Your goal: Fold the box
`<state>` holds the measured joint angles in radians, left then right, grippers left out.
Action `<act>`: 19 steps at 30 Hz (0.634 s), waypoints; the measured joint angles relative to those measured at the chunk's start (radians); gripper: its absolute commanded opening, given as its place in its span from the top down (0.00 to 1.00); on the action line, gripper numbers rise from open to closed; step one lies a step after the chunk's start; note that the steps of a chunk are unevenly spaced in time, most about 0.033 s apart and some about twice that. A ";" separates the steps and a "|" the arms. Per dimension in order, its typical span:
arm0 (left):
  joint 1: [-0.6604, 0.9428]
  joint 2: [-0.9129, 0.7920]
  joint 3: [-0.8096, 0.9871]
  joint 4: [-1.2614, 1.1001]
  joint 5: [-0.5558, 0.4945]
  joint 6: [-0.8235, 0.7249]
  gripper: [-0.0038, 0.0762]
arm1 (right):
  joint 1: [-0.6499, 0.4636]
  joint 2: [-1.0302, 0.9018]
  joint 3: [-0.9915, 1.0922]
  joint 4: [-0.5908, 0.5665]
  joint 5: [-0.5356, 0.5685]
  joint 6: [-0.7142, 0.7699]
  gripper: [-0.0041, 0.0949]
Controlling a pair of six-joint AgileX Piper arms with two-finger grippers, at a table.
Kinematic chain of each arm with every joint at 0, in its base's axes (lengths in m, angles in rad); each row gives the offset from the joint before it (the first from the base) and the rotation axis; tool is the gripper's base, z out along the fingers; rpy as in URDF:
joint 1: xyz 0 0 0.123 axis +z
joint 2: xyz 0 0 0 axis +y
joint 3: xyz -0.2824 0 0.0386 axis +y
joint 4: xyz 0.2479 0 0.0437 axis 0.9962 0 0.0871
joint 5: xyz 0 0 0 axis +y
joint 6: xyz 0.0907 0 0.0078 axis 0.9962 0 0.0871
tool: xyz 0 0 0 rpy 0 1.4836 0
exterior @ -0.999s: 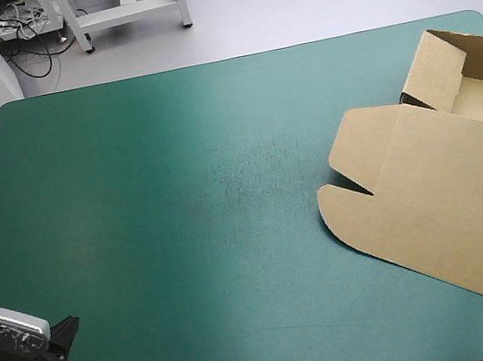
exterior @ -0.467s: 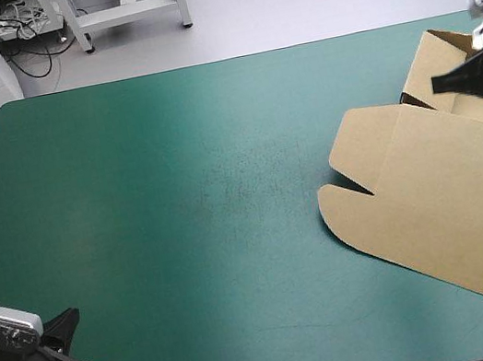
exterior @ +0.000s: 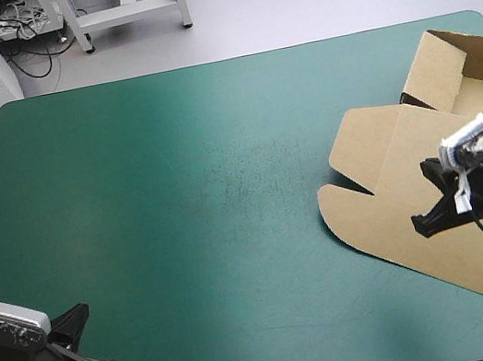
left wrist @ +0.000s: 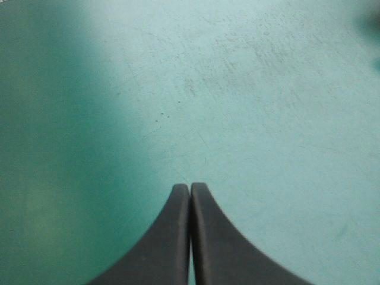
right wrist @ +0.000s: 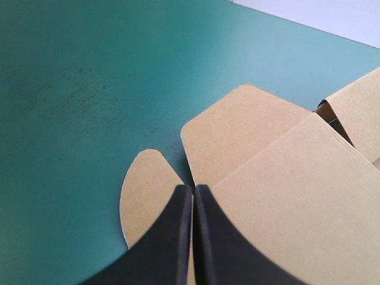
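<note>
Box [exterior: 382, 184] sits under and ahead of the right gripper [right wrist: 193, 189], lid flat with its rounded flaps just past the fingertips and tray walls raised off to one side (contact with the board unclear). Right fingers are pressed together in a point. Left gripper [left wrist: 190, 187] is likewise closed tight, with teal-green cover [left wrist: 237, 89] ahead of it.

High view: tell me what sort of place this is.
Probably a robot test bench: a teal-green table, the left gripper above it, the right gripper above a partly folded brown box.
</note>
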<state>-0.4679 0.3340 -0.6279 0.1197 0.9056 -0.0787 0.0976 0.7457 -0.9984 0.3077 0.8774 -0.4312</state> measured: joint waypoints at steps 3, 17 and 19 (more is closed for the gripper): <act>0.000 -0.001 0.035 -0.001 -0.030 0.001 0.99 | 0.000 -0.110 0.125 0.011 -0.074 0.000 0.98; 0.000 -0.202 0.160 -0.055 -0.089 0.073 0.99 | 0.000 -0.564 0.542 0.014 -0.210 0.007 0.98; 0.000 -0.237 0.170 -0.068 -0.090 0.079 0.99 | 0.000 -0.607 0.560 0.014 -0.197 0.009 0.98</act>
<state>-0.4679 0.0968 -0.4576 0.0514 0.8161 0.0000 0.0976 0.1390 -0.4380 0.3219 0.6799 -0.4225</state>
